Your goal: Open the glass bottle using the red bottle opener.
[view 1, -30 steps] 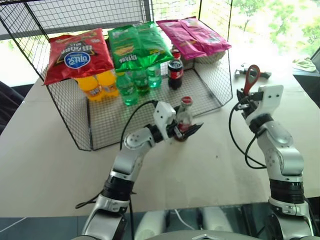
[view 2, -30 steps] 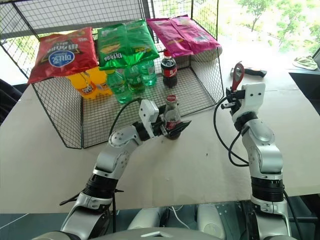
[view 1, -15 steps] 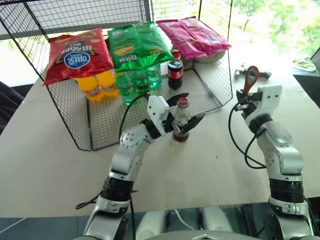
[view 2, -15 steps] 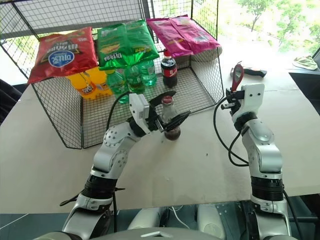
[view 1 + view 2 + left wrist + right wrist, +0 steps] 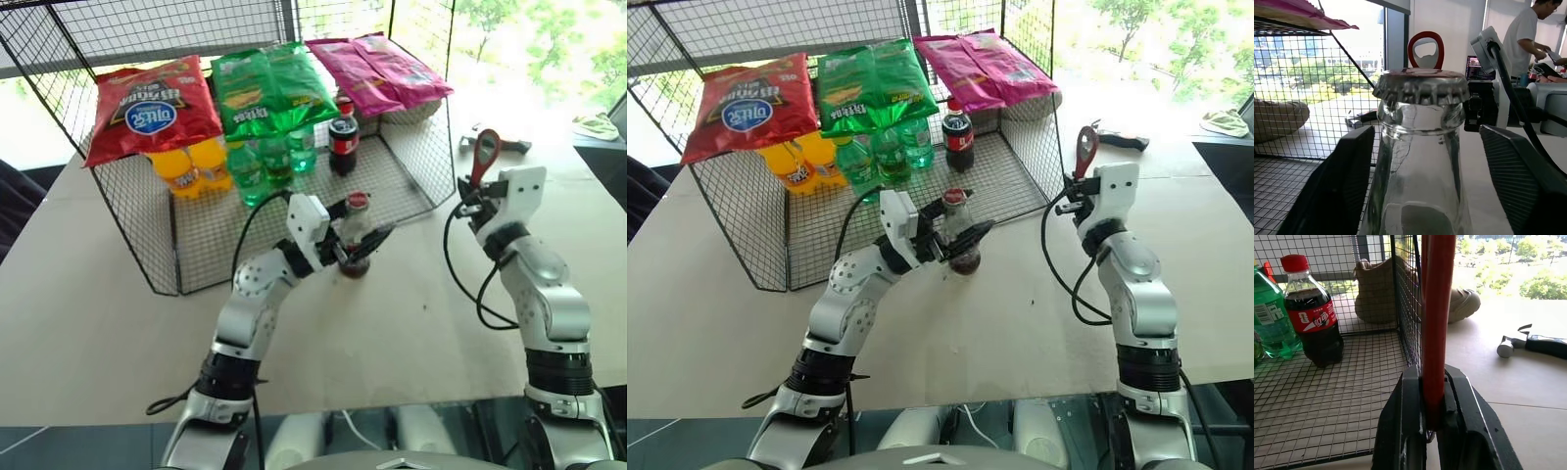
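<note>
From the head views, the glass bottle (image 5: 355,235) stands upright on the table (image 5: 98,294), just in front of the wire cage (image 5: 167,245). The left gripper (image 5: 359,238) straddles the bottle's neck, fingers on either side. To the right, the right gripper (image 5: 483,192) holds the red bottle opener (image 5: 484,153) upright, ring end up.

In the left wrist view, both fingers (image 5: 1347,181) seem to stand apart from the glass, though contact lower down cannot be told.

In the right wrist view, the fingers (image 5: 1410,421) are clenched on the opener's handle; a cola bottle (image 5: 1311,313) stands inside the cage and a hammer (image 5: 1537,345) lies far off on the table
</note>
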